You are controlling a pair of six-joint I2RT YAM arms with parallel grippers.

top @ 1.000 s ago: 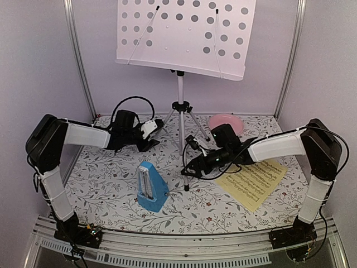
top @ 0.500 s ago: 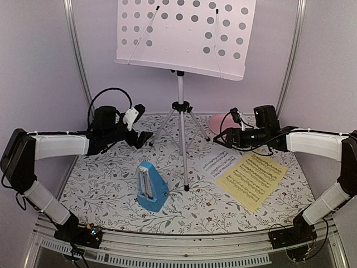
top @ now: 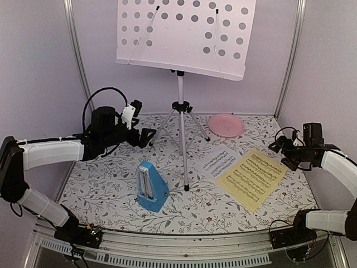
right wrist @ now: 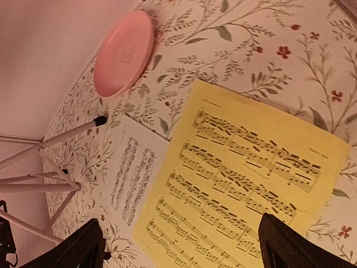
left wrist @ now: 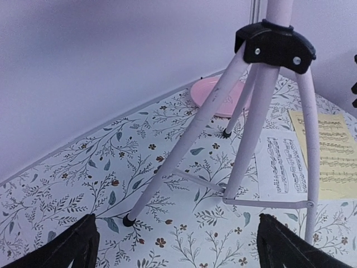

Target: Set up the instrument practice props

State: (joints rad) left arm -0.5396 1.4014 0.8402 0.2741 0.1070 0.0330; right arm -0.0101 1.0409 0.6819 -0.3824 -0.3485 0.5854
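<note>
Both the left claw (left wrist: 178, 241) and right claw (right wrist: 182, 240) gaped wide, empty. The yellow sheet (top: 252, 177) overlapped the white sheet (top: 218, 162).

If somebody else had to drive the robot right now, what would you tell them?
Left gripper: open, empty, near the stand's legs.
Right gripper: open, empty, by the yellow sheet.
Stand: upright at the back, nothing on it.
Metronome: upright, in front of the stand, a bit left.
Yellow sheet and white sheet: flat on the table, right of the stand, edges overlapping.
Done: stand and metronome are up.
Left, probably: put both sheets on the stand.
</note>
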